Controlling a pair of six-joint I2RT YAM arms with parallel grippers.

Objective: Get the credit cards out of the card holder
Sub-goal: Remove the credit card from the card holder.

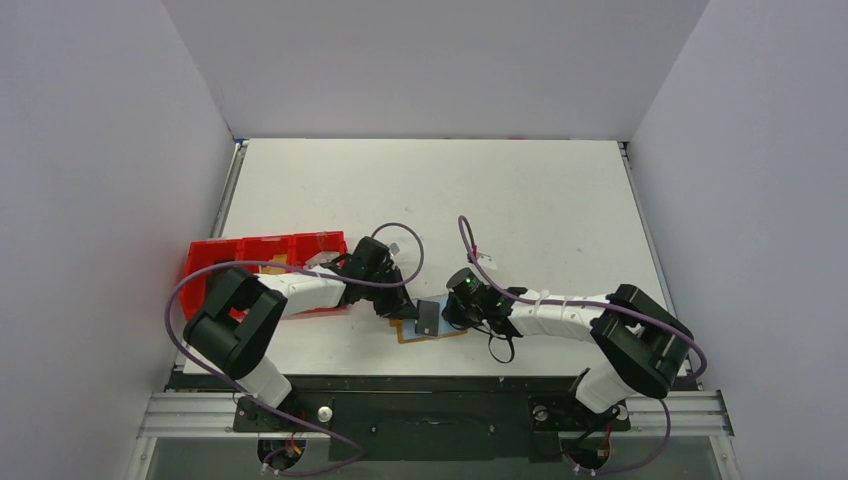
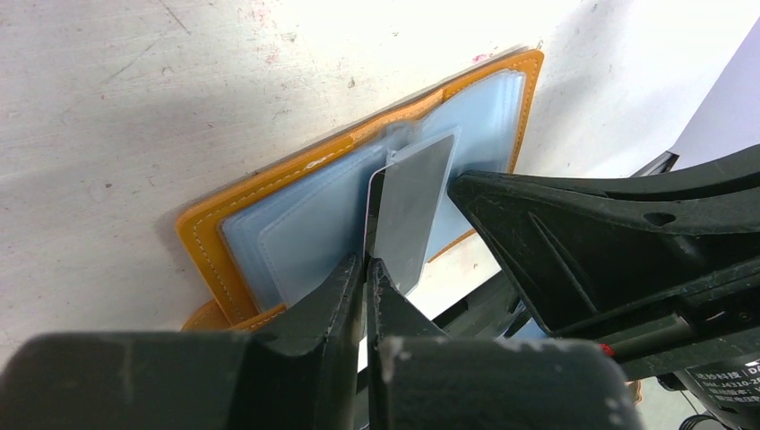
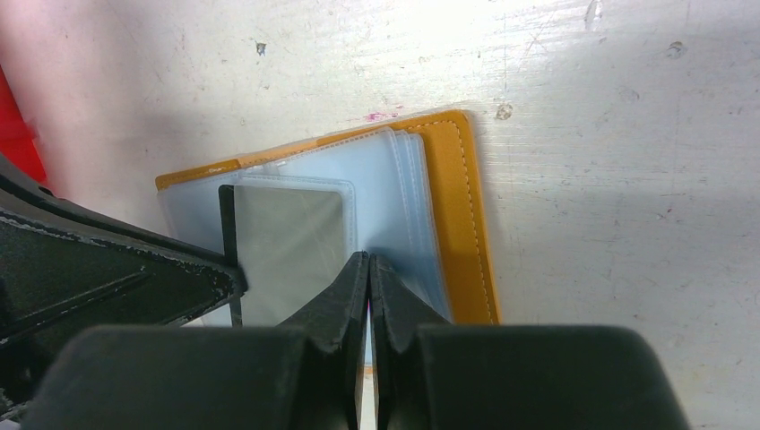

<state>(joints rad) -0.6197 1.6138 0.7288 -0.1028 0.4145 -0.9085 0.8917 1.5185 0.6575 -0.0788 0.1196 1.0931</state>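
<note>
At the near edge of the table, the card holder lies open. The left gripper pinches 1 grey card, tilted up. The right gripper, closed, touches the clear sleeves. A red tray sits farther left.

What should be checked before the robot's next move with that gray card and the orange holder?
1. Grip: ok, the left gripper is shut on the gray card, at its near edge.
2. Card out: not ok, its far end seems tucked in the clear pockets.
3. The card holder held down: ok, the shut right gripper presses on the pockets.
4. Holder open flat on the table: ok.
5. Other cards inside: cannot tell.
</note>
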